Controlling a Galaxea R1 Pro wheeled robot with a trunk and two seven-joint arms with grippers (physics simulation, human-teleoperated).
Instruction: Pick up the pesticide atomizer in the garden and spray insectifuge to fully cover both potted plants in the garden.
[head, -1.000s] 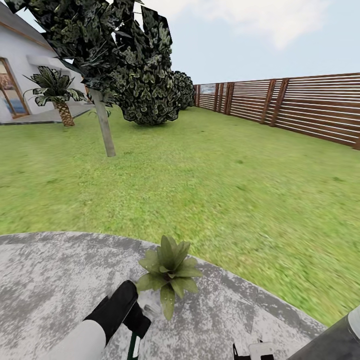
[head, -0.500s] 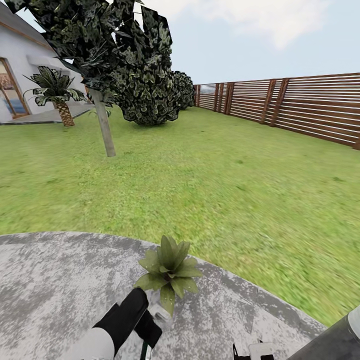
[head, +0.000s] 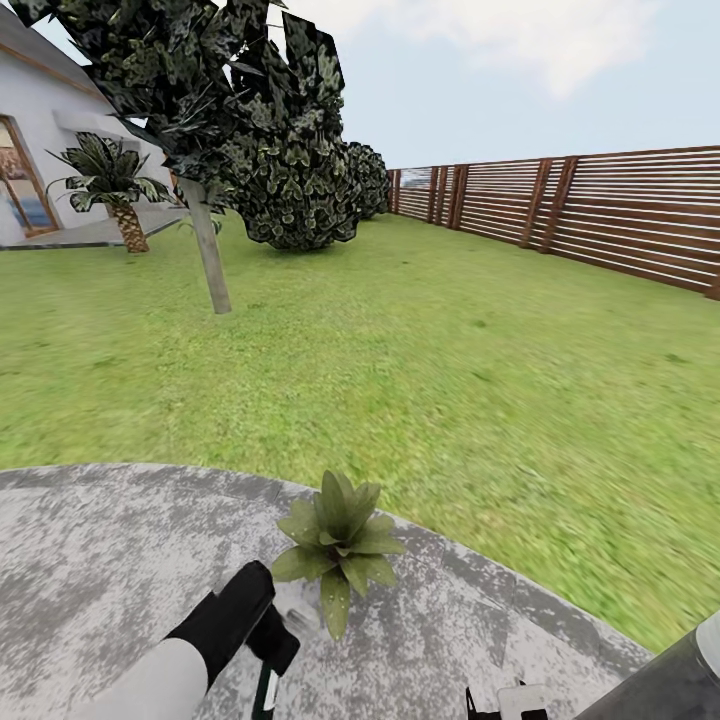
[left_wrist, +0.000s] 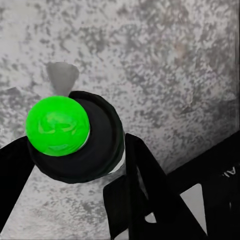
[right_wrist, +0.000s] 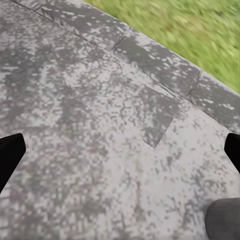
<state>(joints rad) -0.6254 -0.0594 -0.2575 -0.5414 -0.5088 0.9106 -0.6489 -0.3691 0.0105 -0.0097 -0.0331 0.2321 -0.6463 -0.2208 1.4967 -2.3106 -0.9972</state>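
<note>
One potted plant (head: 338, 545) sits low-centre in the head view, a little rosette of broad pointed green leaves on the mottled grey patio (head: 100, 560), right by the edge where the lawn (head: 450, 380) starts. The pesticide atomizer (left_wrist: 75, 137) is dark with a bright green top, pinched between the left end effector's (left_wrist: 70, 185) black fingers (left_wrist: 145, 195) just lower-left of the plant.

Potted plant (head: 338, 545) pot hidden under leaves; pesticide atomizer (head: 266, 690) cut off at frame bottom.
</note>
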